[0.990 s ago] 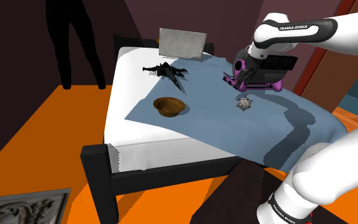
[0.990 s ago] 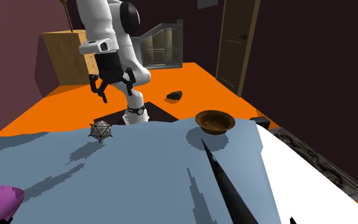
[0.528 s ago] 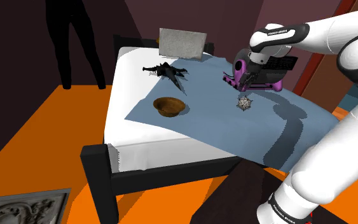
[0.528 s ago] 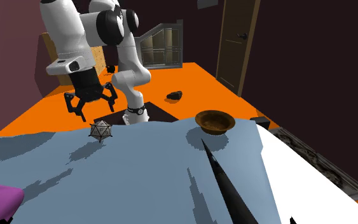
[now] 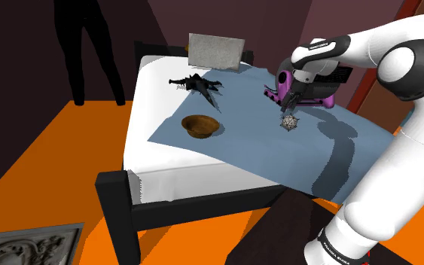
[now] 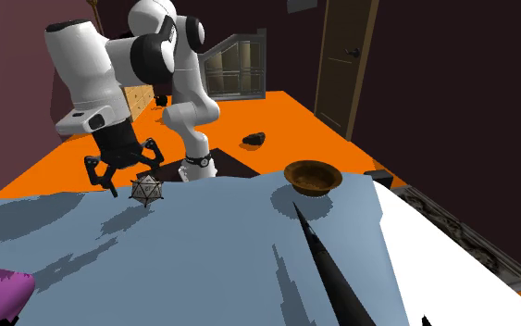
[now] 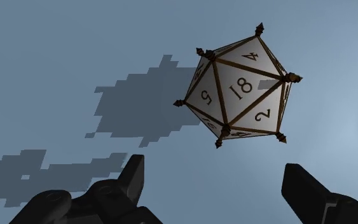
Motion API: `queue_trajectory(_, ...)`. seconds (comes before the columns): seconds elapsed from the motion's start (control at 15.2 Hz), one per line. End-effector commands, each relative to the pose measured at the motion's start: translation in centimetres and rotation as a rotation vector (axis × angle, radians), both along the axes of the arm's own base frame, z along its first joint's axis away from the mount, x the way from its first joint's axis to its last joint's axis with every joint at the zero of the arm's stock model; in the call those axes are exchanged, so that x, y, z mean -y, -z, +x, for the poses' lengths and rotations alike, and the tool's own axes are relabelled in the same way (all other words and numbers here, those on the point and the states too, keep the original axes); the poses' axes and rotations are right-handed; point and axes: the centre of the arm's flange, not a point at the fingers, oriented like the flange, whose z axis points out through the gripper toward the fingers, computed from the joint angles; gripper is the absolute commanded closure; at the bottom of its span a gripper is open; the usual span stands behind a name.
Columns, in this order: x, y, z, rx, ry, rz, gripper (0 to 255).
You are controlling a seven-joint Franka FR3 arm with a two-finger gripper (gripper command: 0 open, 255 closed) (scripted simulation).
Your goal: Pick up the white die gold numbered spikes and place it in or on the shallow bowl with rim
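In the second exterior view our gripper [image 6: 124, 171] hangs over the blanket [image 6: 203, 250] with fingers [image 7: 133, 178] spread wide — room to straddle the spiky die [image 6: 146, 190], we reckon, which sits untouched on the blanket at the gripper's 4 o'clock. Bowl [image 6: 313, 176] waits well off at the die's 3 o'clock — empty.

Bare blanket [image 5: 248, 126] lies between die [image 5: 288, 122] and bowl [image 5: 201, 125]; spiky black figure [image 5: 199, 85] nearby
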Motion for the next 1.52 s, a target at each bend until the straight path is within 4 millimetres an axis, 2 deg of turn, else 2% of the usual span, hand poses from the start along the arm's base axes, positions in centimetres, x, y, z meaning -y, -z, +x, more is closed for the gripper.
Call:
queue_trajectory(0.0, 0.0, 1.4, 0.1, 0.0, 0.0, 0.0, 0)
queue_trajectory(0.53, 0.0, 1.4, 0.1, 0.0, 0.0, 0.0, 0)
queue_trajectory(0.59, 0.0, 1.4, 0.1, 0.0, 0.0, 0.0, 255)
queue_trajectory(1.19, 0.0, 1.4, 0.1, 0.0, 0.0, 0.0, 255)
queue_trajectory(1.25, 0.0, 1.4, 0.1, 0.0, 0.0, 0.0, 0)
queue_trajectory(1.45, -1.2, -0.7, -3.5, 0.032, 0.041, -0.002, 0)
